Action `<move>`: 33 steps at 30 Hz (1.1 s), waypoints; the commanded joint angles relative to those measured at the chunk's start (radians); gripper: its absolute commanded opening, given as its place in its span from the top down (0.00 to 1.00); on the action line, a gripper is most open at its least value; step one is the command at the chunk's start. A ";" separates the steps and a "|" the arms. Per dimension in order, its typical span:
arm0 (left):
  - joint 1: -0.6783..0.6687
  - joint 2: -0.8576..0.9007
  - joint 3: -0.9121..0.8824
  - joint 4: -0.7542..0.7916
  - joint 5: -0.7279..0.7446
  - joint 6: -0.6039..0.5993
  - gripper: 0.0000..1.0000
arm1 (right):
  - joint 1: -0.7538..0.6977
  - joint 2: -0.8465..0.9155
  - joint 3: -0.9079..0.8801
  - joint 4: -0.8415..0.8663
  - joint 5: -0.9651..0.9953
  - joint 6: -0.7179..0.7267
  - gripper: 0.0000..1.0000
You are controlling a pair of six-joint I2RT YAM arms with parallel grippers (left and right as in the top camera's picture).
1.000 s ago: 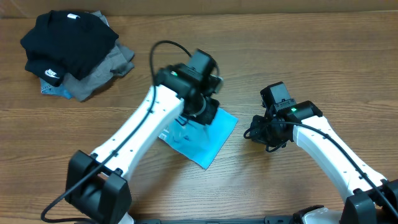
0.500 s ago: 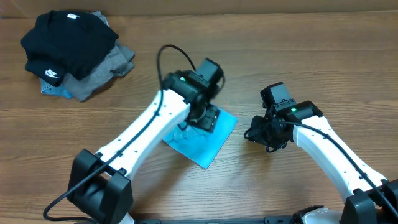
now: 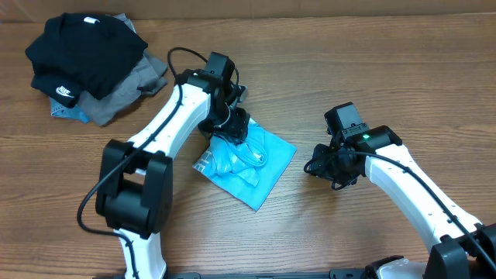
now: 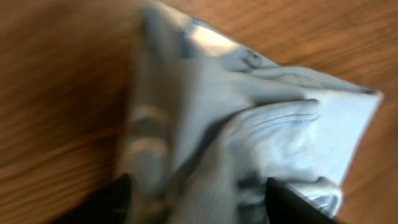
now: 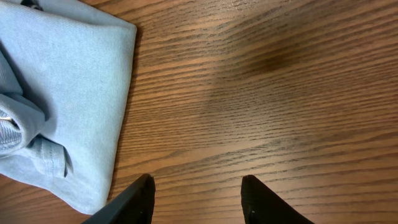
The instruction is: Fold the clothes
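Wood table in all views. Far left at the back we see a black garment piled on a grey garment, well apart from the work. Next, the left gripper sits low at the upper-left edge of the shirt. Its jaws are apart and rumpled cloth bulges between them. The wrist view is blurred, so we can't tell if any fabric is caught. The shirt lies mid-table, folded small, top layers bunched. The right gripper hovers over bare wood just beside the shirt's right edge, jaws parted, holding nothing. Risks, as we judge them: if the left lifts with a layer snagged, it drags the stack open. If the right comes in low, it shoves the edge and skews the fold.
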State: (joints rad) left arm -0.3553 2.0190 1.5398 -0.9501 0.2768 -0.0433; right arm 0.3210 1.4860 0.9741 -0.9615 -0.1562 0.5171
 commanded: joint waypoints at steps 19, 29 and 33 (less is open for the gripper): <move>-0.189 -0.083 0.027 -0.015 0.231 0.043 0.83 | -0.003 0.005 -0.002 -0.029 0.126 0.017 0.52; -0.294 -0.072 0.049 -0.059 0.095 0.002 0.48 | -0.073 0.005 -0.002 -0.051 0.155 0.056 0.46; -0.247 -0.078 0.135 -0.186 -0.074 -0.029 0.50 | -0.075 0.005 -0.002 -0.062 0.155 0.055 0.46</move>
State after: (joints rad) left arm -0.6460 1.9507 1.5963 -1.1027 0.3515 -0.0437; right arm 0.2489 1.4860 0.9741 -1.0214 -0.0162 0.5648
